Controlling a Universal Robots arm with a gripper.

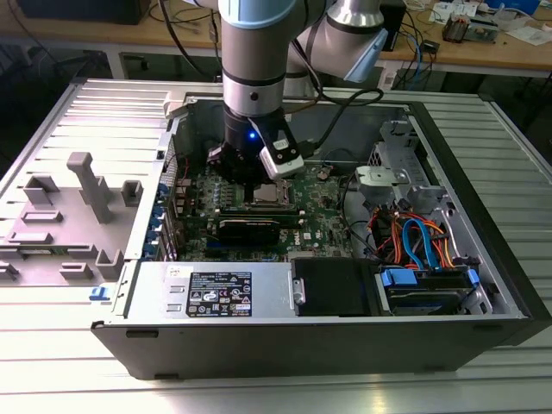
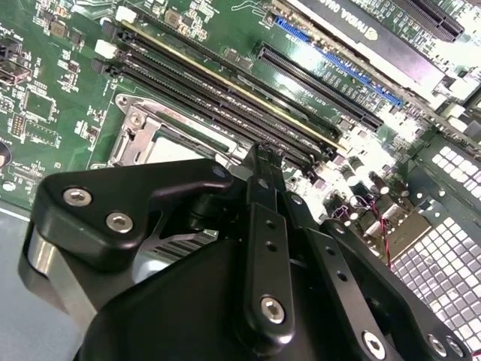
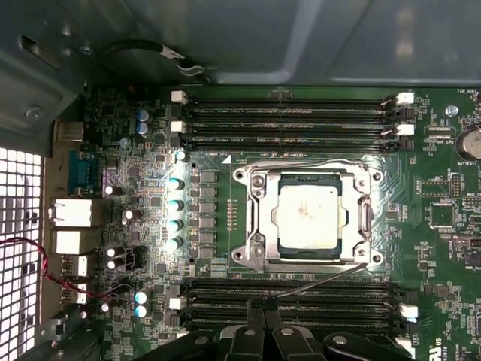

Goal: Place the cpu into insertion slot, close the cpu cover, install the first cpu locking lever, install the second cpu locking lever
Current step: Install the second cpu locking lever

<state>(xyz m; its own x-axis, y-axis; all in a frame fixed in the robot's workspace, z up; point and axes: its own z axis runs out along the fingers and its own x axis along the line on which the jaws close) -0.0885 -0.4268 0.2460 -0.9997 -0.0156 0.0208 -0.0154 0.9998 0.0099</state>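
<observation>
Silvery metal marks the cpu (image 3: 312,216), which sits in the slot (image 3: 368,218) at centre right of the first wrist view, with the cover (image 3: 259,214) closed around it as a frame. A thin lever (image 3: 323,280) slants away from the socket's lower edge, seemingly not yet latched. The tool (image 3: 263,307) pokes up at the bottom centre of that view, its tips pressed together with nothing between them, close to the lever's free end.

To do this step well, I judge the tips should bear squarely on the lever's end, sweep it down and tuck it under its hook without scraping the memory slots (image 3: 289,113).

Around it lies the green board (image 3: 443,248) inside an open case (image 1: 345,332), lower centre of the exterior view, resting on a ribbed metal counter (image 1: 52,362); wooden benches (image 1: 509,52) cross the top.
</observation>
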